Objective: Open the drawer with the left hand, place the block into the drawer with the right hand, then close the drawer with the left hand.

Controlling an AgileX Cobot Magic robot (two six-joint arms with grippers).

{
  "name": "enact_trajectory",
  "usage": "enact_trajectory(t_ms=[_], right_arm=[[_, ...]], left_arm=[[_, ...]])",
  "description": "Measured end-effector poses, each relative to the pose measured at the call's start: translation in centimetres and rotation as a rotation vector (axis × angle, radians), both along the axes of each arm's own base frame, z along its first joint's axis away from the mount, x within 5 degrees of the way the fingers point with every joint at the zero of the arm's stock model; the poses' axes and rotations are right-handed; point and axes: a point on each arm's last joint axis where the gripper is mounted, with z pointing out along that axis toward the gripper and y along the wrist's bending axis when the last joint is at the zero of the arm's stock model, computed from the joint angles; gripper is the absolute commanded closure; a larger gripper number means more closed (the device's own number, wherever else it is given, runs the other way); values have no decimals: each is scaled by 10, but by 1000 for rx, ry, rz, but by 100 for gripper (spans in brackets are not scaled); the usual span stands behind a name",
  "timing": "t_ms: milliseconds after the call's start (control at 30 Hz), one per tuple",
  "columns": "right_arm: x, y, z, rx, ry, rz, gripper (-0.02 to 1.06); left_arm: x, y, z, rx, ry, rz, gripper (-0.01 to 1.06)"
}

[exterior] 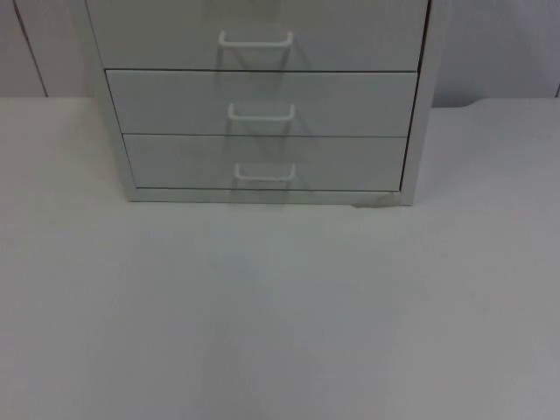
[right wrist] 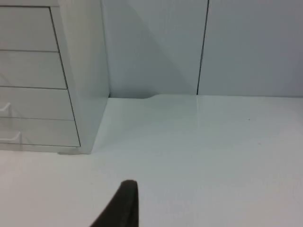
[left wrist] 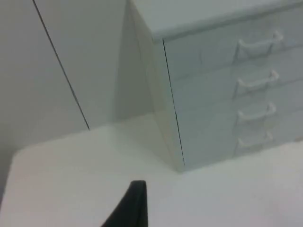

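We see the drawer cabinet at the counter's far edge fully shut, nothing begun, and cannot tell either pincer's opening.

Top view: you look down and forward over the white bench at the drawer cabinet, front-on, three drawer fronts with handles in frame.

Left wrist view: you look from the cabinet's left, high over the bench, at its side panel and four drawer fronts, partition wall behind.

Right wrist view: you look from the cabinet's right, high, at its other side and the wall.

Shared by all: the cabinet and the bench.
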Motion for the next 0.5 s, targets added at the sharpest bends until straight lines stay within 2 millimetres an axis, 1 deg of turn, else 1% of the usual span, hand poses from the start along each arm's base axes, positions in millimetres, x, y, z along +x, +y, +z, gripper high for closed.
enact_trajectory(t_ms=[33, 133, 200, 367, 467, 500], right_arm=[[0, 0, 0, 0, 0, 0, 0], [1, 0, -9, -2, 20, 4, 0], [4, 1, -15, -3, 49, 12, 0], [12, 3, -26, 12, 79, 33, 0], [20, 6, -37, 33, 115, 54, 0], [20, 6, -37, 33, 115, 54, 0]], left_arm=[[0, 0, 0, 0, 0, 0, 0], [2, -1, -21, -4, 38, -6, 0], [1, -1, -29, -5, 40, -7, 0], [-5, 0, -33, -12, 23, -6, 0], [-6, 0, -35, -45, 51, 5, 0], [-6, 0, -35, -45, 51, 5, 0]])
